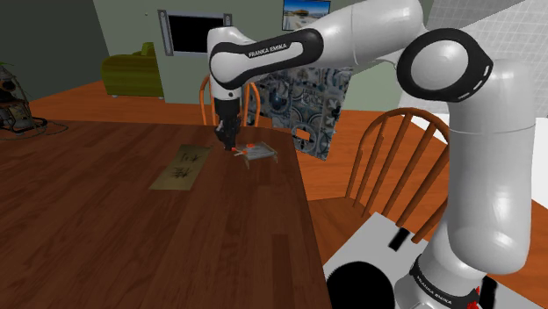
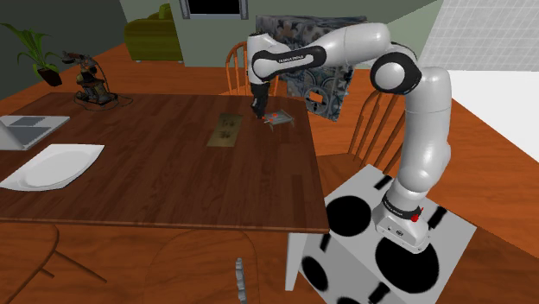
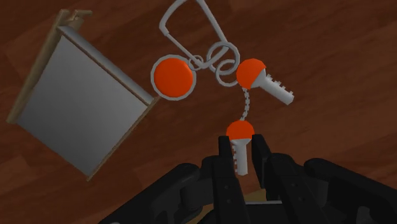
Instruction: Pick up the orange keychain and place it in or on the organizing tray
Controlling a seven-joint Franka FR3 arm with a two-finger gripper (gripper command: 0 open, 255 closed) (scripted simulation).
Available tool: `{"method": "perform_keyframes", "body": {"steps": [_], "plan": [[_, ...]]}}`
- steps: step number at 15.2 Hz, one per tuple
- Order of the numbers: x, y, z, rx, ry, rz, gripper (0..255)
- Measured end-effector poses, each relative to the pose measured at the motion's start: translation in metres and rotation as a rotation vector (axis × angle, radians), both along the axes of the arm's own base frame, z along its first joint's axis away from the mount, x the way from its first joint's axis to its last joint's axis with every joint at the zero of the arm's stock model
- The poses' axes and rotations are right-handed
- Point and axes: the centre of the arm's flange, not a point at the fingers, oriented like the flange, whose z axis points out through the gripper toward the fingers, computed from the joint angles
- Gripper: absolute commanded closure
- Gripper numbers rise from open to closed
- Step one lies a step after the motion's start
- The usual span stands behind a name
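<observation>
The keychain [image 3: 219, 70] has a silver carabiner, linked rings, an orange round tag and two silver keys with orange heads. My gripper [image 3: 242, 158] is shut on the shaft of one key, whose orange head sticks out past the fingertips. The rest of the keychain spreads out beyond it over the wooden table. Beside the keychain lies the organizing tray [image 3: 76, 105], flat and grey with a thin wood-coloured rim. In the shoulder view my gripper [image 1: 230, 143] points down at the keychain [image 1: 256, 154], just left of the tray [image 1: 182, 167]. The second exterior view shows the gripper [image 2: 258, 112], keychain [image 2: 278, 119] and tray [image 2: 226, 130].
The table's edge [image 1: 303, 206] runs close to the keychain, with a wooden chair [image 1: 400, 167] beyond it and another chair [image 1: 230, 98] behind the gripper. A patterned box [image 1: 316, 105] stands nearby. A white plate [image 2: 53, 166], a laptop [image 2: 26, 129] and a figurine [image 2: 91, 86] sit at the far end.
</observation>
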Motion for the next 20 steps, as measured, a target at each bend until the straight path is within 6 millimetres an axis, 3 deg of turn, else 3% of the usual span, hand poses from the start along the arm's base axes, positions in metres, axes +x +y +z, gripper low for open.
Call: {"method": "perform_keyframes", "body": {"steps": [12, 20], "plan": [[0.090, -0.132, 0.003, 0.000, 0.000, 0.001, 255], [0.098, -0.143, -0.033, 0.000, 0.001, 0.001, 255]]}}
